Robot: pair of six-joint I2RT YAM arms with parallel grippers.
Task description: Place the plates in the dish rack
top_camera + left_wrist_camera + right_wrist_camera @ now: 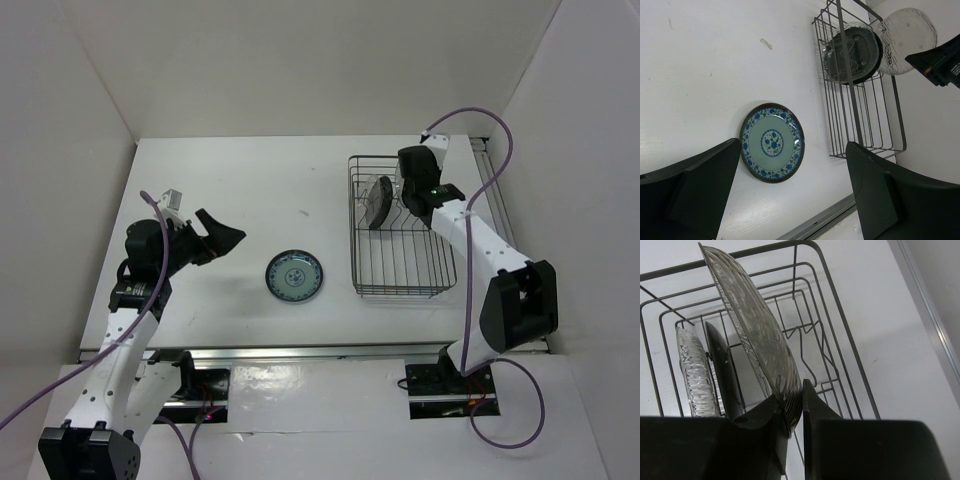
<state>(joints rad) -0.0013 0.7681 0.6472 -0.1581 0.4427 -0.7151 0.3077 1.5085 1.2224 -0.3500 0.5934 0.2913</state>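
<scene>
White walls box in a plain white table (220, 180), with the rectangular dark wire dish rack (404, 294) on its right half.

The step in hand looks like slotting plate 3. The right hand (794, 401) is clamped on the lower rim of the clear ribbed glass plate (757, 335). It holds the plate on edge, tilted, above the inside of the rack. 2 plates already stand upright at the rack's far end. One is the glossy black round plate (722, 365), and beyond it is a pale, textured plate (692, 370) whose colour I cannot tell from here.

The round blue-and-white patterned plate (772, 142) lies flat on the table, left of the rack and clear of it. The left hand (794, 165) hangs above the table near that plate with its fingers wide apart, holding nothing.

The next move probably calls for lowering the glass plate edge-first into a free gap between the tines beside the black plate. The plate should be near upright so its rim seats between wires rather than riding on top of one. The fingers should part only once the rack carries the plate, since a glass plate let go early could tip against its neighbour. After that only the patterned plate is left, and because it lies flat its rim will be awkward to grasp.
</scene>
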